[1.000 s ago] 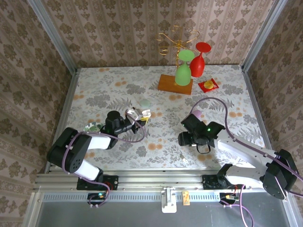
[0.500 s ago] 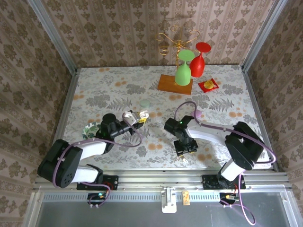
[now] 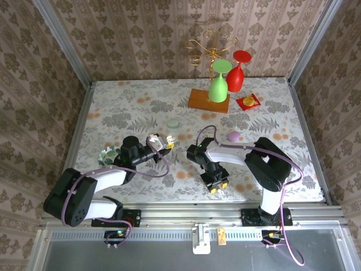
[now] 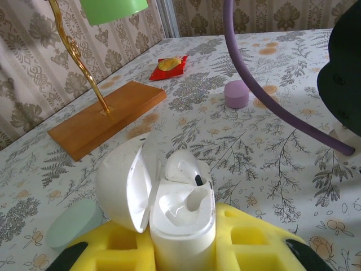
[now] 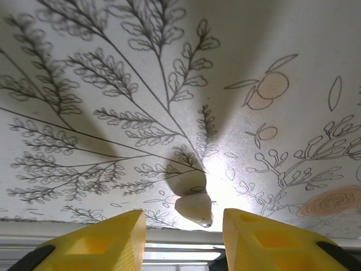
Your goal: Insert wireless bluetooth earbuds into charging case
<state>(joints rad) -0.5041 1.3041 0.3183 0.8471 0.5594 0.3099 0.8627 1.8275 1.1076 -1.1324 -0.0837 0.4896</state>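
Jaws of the right end effector stood spread, as we saw it, one yellow pad on either side of a single earbud and neither touching it. That earbud, a small glossy whitish lump with a rounded tip, lay on the desk close to its near edge. We found the left end effector pressed together on the charging case, a smooth white oval shell held upright with its domed lid swung open to the left in the wrist view. One well seemed to us to carry a white piece already, though we could not be sure. We judged the task roughly midway: case opened and presented, the earbud not yet gripped, lifted or seated. Farther out on the leaf-printed desk lay a matte purple case, a pale green case and a flat wooden base.
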